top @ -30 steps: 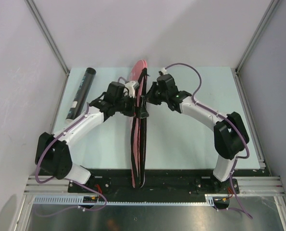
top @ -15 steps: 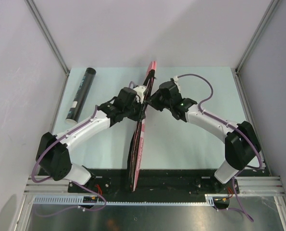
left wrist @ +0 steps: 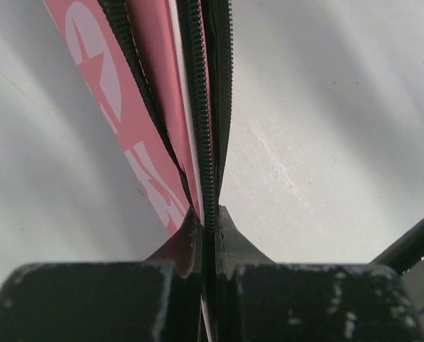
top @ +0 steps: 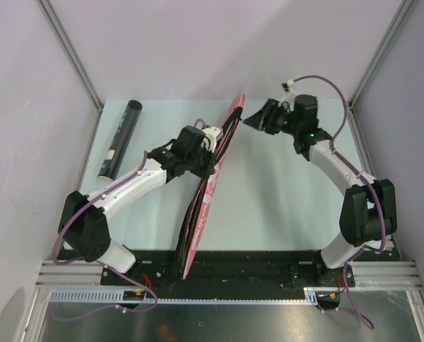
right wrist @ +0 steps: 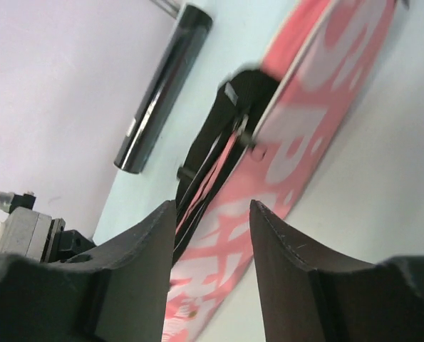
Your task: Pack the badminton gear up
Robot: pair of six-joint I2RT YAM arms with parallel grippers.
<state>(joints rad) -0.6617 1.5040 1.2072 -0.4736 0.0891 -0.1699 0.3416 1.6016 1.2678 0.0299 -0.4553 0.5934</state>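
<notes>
The long pink bag (top: 205, 194) stood on its edge in the middle of the frame, running from the bottom up toward the upper right. The left fingers (left wrist: 184, 246) were squeezed tight on its black zip edge. The right fingers (right wrist: 144, 249) were spread apart in the upper right, holding nothing, with the bag just past their tips. The black tube (top: 119, 139) lay on the surface (top: 283, 199) at the upper left. A second before, the right fingers were at the bag beside the left ones, and the bag stood straighter.
</notes>
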